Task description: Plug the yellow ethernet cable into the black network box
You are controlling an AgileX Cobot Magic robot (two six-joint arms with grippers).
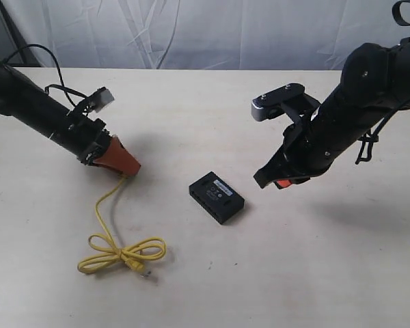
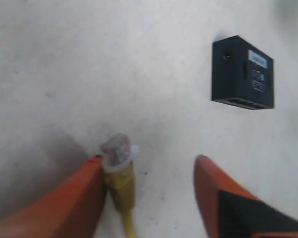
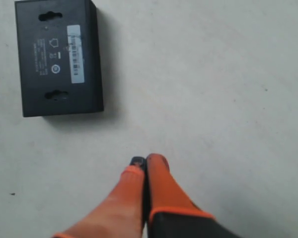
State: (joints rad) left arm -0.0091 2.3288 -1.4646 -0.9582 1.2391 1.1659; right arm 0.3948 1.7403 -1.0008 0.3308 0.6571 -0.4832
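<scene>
The yellow ethernet cable (image 1: 119,254) lay on the pale table (image 1: 191,102) to the left of the black network box (image 1: 217,197), well apart from it, its middle tied in a loose bow. One strand ran from the bow up to the left gripper (image 1: 121,161). In the left wrist view the clear plug (image 2: 117,148) at that end rested against the inside of one orange finger (image 2: 64,203). The other finger (image 2: 223,193) stood far off, so the jaws were spread and clamped nothing. The cable's second plug (image 1: 145,273) lay loose just beside the bow.

The box lay flat, pale label up, with a row of port openings along one long side. Only bare table lay between it and the held-side plug.

The right gripper (image 1: 277,181) hung near the box on its other side, its orange fingers (image 3: 161,183) pressed together and empty. The left arm sloped down from the box's far left. The right arm bent down from above, its tips pointing toward the box.
</scene>
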